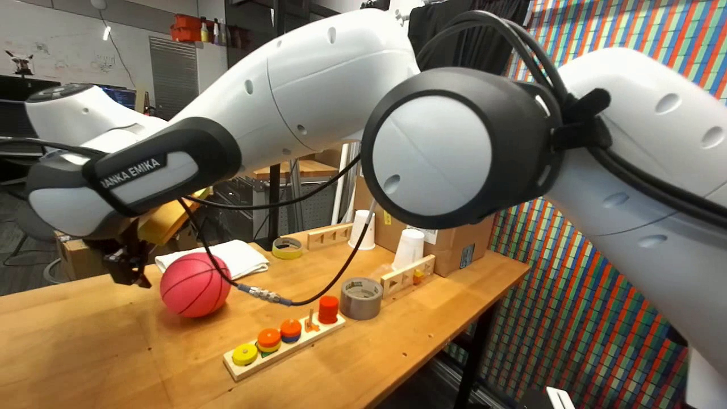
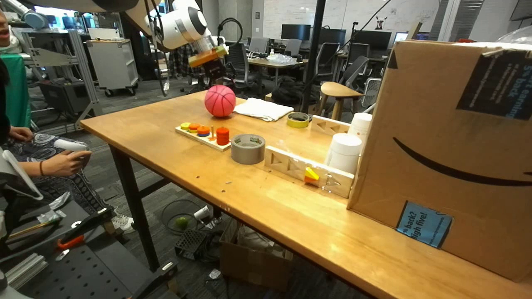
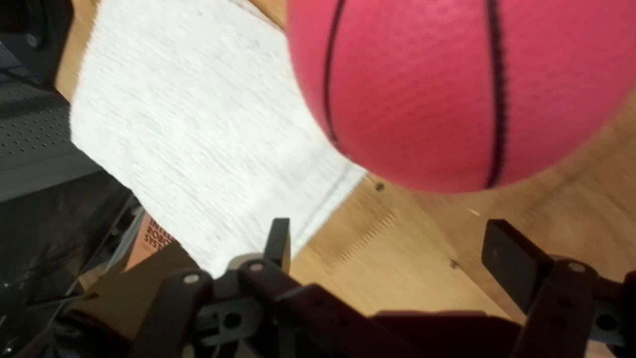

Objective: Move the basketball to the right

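- Table (image 2: 282,199). Wooden work surface; the basketball (image 2: 220,101) rests on its bare top, towards the far edge in an exterior view. All work left to do lies across this surface.

- Robot arm (image 1: 341,85). Extended over the tabletop, wrist lowered so that the gripper (image 3: 386,241) hangs just beside the basketball. The approach is judged nearly complete.

- White cloth (image 2: 264,109). Folded flat, just beside the basketball, on its picture-right side in an exterior view; contact between the two cannot be told. A roll that way would probably meet the cloth first.

- Basketball. Reddish-pink, with thin dark seams; in both exterior views it sits behind the wooden peg strip (image 1: 301,342). The move to the right is judged not yet done. Whose right is meant, the task sentence does not settle.

- Gripper. Fingers (image 3: 514,263) well apart, with wood and a little cloth showing between them; nothing is held. In the wrist view the basketball lies beyond them, not within their span. It looks too broad for a pinch, so a push seems the likelier method. Left to do: make contact, carry the shift through, let the basketball settle, withdraw.

- Grey tape roll (image 1: 362,302). Lying flat near the end of the wooden peg strip, well apart from the basketball; it appears to play no part.
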Controlling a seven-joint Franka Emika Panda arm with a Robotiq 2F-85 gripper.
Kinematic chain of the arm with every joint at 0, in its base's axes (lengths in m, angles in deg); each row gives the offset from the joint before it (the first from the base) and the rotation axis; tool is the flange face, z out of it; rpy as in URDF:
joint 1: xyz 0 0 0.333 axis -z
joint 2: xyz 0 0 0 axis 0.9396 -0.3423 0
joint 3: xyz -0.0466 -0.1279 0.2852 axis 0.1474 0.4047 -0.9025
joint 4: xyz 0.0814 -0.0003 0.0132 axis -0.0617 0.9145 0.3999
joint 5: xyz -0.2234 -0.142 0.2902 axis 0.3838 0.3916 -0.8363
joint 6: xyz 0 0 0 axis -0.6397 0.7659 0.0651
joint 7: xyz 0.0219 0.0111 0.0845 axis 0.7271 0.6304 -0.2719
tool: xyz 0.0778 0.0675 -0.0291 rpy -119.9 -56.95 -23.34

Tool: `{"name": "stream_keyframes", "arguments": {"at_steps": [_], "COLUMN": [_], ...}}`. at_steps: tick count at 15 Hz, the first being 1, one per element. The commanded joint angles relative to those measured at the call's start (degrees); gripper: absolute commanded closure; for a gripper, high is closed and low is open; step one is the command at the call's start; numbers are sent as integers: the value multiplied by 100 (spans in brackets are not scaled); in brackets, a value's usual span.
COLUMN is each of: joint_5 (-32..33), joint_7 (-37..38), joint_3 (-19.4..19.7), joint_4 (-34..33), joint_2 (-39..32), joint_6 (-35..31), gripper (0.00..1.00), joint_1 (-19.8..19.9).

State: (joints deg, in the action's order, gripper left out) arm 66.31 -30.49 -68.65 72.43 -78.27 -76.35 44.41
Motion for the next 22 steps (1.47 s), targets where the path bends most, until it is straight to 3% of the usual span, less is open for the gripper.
{"name": "stream_keyframes", "arguments": {"at_steps": [1, 8, 13, 17, 22], "joint_5": [80, 308, 1237, 1786, 1477], "joint_7": [47, 278, 631, 1040, 1660], "joint_3": [275, 916, 1271, 1031, 184], "joint_4": [56, 747, 1412, 2395, 3691], "joint_2": [-19, 425, 1141, 2017, 3007], "joint_6": [190, 105, 11, -225, -998], "gripper": [0, 0, 0, 0, 0], "joint_1": [236, 656, 803, 832, 908]}}
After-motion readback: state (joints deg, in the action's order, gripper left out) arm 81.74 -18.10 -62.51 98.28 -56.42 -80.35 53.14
